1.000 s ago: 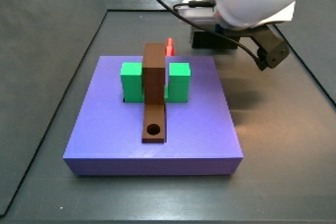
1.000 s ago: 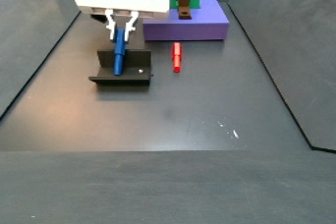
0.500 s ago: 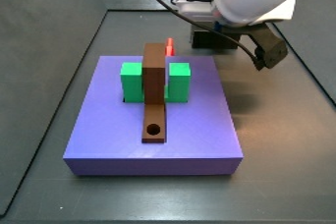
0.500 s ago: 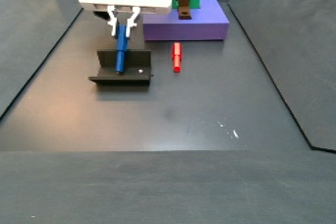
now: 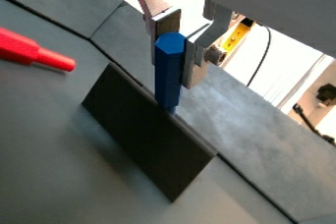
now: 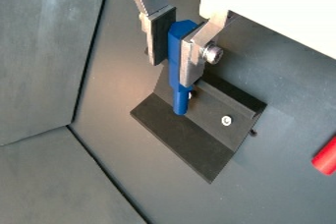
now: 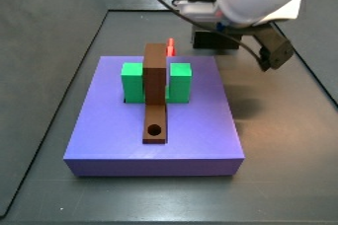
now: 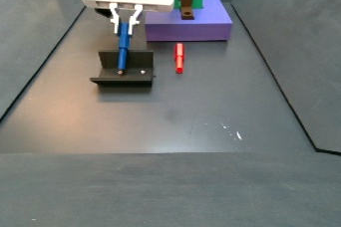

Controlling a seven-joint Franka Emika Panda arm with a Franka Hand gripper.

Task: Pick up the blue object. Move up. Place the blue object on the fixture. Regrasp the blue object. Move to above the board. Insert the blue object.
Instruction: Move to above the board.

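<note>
The blue object (image 8: 123, 47) is a hexagonal peg held upright above the fixture (image 8: 123, 77). My gripper (image 8: 124, 22) is around its upper part, just in front of the purple board (image 8: 200, 32). In both wrist views the peg (image 5: 168, 66) (image 6: 182, 66) stands between the fingers of my gripper (image 5: 180, 56) (image 6: 175, 71). The jaws are closed on the peg. The peg's lower end hangs above the fixture (image 5: 138, 135) (image 6: 197, 135).
A red piece (image 8: 180, 60) lies on the floor between fixture and board; it also shows in both wrist views (image 5: 33, 51) (image 6: 324, 155). The purple board (image 7: 158, 140) carries a brown bar (image 7: 156, 91) with a hole and green blocks (image 7: 132, 83). Dark walls enclose the floor.
My gripper has shifted slightly up with the peg. The blue peg has been lifted off the fixture.
</note>
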